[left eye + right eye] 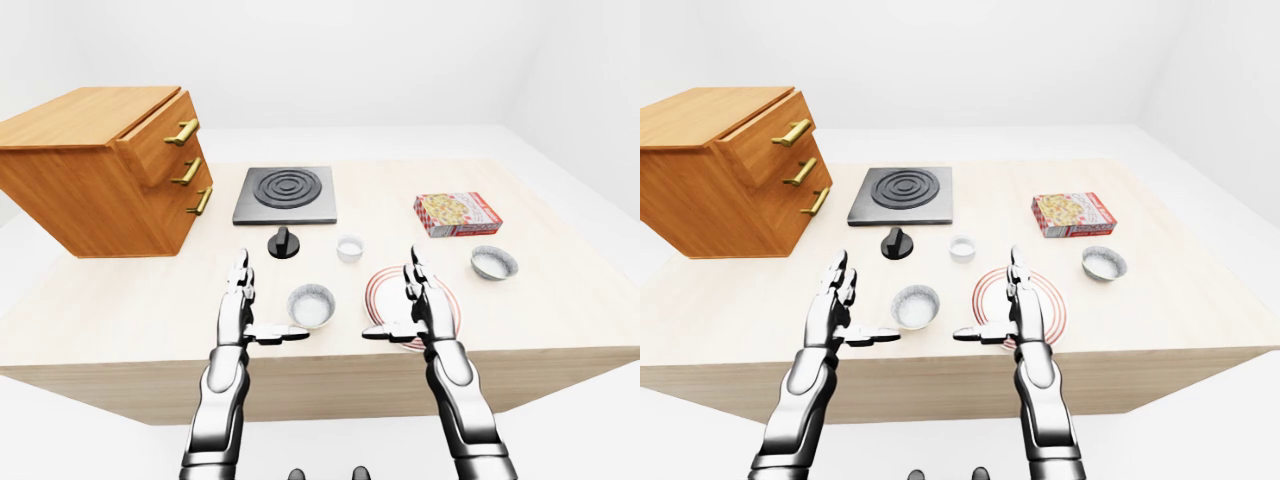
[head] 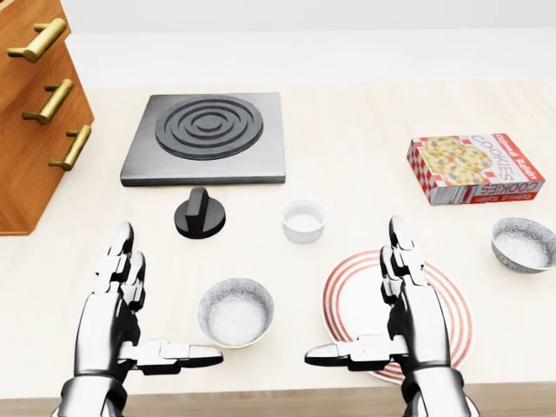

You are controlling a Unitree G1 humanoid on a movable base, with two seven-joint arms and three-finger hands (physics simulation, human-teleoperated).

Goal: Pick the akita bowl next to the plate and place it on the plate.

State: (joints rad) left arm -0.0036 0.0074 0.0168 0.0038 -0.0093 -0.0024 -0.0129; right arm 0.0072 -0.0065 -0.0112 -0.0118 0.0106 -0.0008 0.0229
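Note:
A grey speckled akita bowl sits upright on the table just left of the white plate with red rings. A second, similar bowl stands to the plate's upper right. My left hand is open left of the first bowl, fingers up and thumb pointing at it, not touching. My right hand is open over the plate's middle and hides part of it, thumb pointing left toward the bowl. Neither hand holds anything.
A small white cup stands above the gap between bowl and plate. A black knob and a dark stove plate lie further up, a cookie box upper right, a wooden drawer cabinet at left.

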